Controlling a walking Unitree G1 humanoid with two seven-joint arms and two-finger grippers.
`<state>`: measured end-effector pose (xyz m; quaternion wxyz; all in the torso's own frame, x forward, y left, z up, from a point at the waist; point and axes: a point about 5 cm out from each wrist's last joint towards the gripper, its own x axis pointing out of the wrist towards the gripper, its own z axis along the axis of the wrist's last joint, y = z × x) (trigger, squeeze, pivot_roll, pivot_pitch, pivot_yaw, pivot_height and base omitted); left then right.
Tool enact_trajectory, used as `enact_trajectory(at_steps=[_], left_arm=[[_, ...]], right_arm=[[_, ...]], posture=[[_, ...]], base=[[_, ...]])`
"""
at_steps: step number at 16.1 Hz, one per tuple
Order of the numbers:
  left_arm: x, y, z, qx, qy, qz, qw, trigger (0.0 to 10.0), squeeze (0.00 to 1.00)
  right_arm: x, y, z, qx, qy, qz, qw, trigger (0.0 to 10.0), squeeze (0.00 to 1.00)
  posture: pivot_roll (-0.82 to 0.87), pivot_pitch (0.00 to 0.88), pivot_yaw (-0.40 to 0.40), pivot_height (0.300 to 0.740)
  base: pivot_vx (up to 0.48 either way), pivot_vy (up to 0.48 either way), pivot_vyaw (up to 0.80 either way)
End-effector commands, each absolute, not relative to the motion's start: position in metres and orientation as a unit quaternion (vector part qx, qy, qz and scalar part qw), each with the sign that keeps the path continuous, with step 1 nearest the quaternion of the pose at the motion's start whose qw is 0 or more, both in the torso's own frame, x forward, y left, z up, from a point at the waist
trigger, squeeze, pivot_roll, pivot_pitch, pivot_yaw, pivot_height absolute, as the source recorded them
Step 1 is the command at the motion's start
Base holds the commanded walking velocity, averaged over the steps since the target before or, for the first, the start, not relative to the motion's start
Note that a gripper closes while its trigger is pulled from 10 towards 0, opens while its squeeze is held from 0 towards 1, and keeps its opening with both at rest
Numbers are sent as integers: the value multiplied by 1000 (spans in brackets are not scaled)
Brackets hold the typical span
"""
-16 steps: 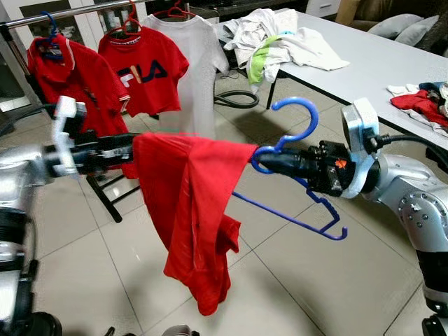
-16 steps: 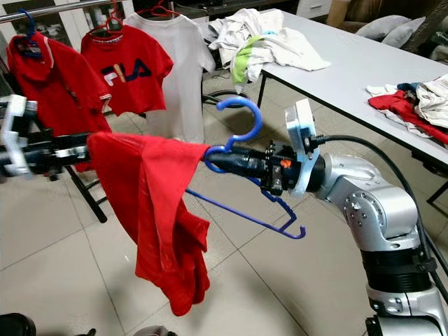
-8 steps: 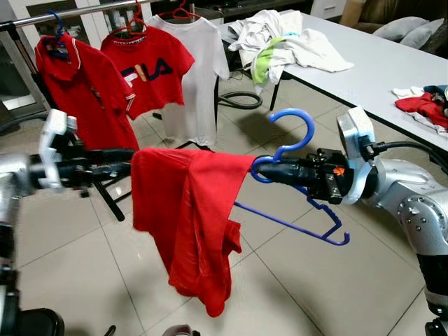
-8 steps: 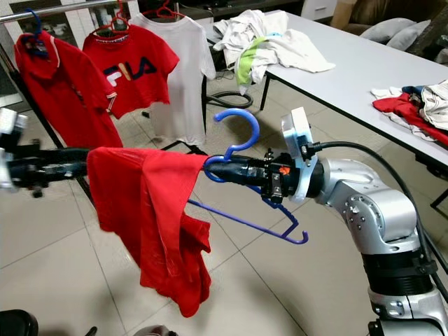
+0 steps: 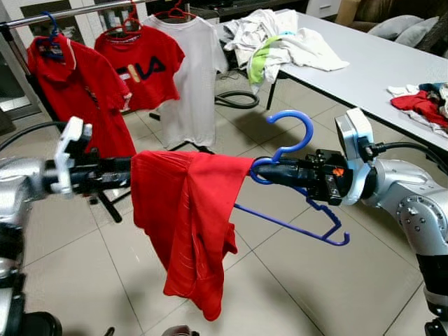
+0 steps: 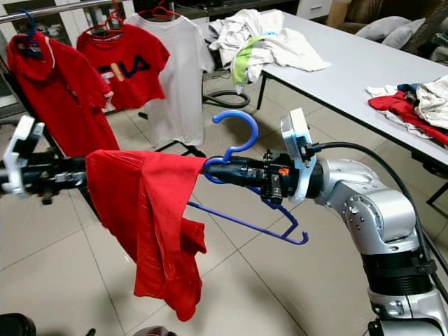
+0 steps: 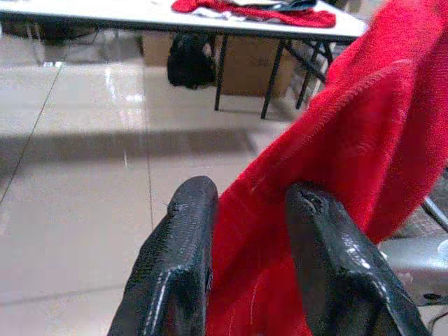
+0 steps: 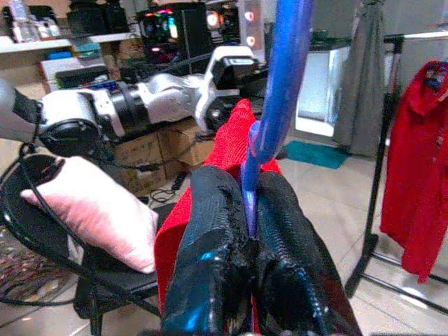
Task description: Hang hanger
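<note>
A blue plastic hanger (image 5: 294, 178) carries a red shirt (image 5: 187, 224) that droops off its left end, bunched and hanging toward the floor. My right gripper (image 5: 260, 170) is shut on the blue hanger at the base of its hook, with the fingers (image 8: 280, 259) pinching the blue stem (image 8: 276, 112). My left gripper (image 5: 129, 171) reaches in from the left and is shut on the red shirt's upper edge; its fingers clamp red cloth. Behind stands a clothes rail (image 5: 63, 14) with a red polo, a red FILA shirt (image 5: 140, 66) and a white shirt (image 5: 189, 70) hung on it.
A white table (image 5: 378, 63) at the right holds a heap of clothes (image 5: 280, 38) and more garments (image 5: 423, 98) at its near edge. A dark hose loop (image 5: 234, 99) lies on the tiled floor under it. The rail's black foot (image 5: 105, 203) runs across the floor.
The view has shifted slightly. My left arm has drawn a little closer to the shirt. The hanger and right gripper hold about the same place.
</note>
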<state>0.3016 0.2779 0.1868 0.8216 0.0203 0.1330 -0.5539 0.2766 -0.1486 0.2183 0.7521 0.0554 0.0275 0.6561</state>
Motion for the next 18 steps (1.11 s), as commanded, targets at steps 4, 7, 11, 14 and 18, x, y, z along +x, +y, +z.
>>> enact_trajectory(at_steps=[4,7,11,14,18], left_arm=[[296,271,187,-12,143,-567,811,10000,1000],[295,263,182,-19,144,-576,805,10000,1000],[302,257,181,4,128,-559,819,8275,0],[305,261,181,14,124,-538,834,0,0],[306,264,184,17,121,-536,836,0,0]], right_arm=[[283,-155,218,46,22,644,763,0,0],[282,-152,215,46,28,651,757,0,0],[281,-150,217,49,22,656,753,0,0],[280,-151,219,51,19,657,752,0,0],[280,-153,221,52,16,659,750,0,0]], posture=[[14,0,19,740],[16,0,17,740],[14,0,18,740],[9,0,24,740],[7,0,30,740]], base=[[0,0,0],[0,0,0],[0,0,0],[0,0,0],[0,0,0]])
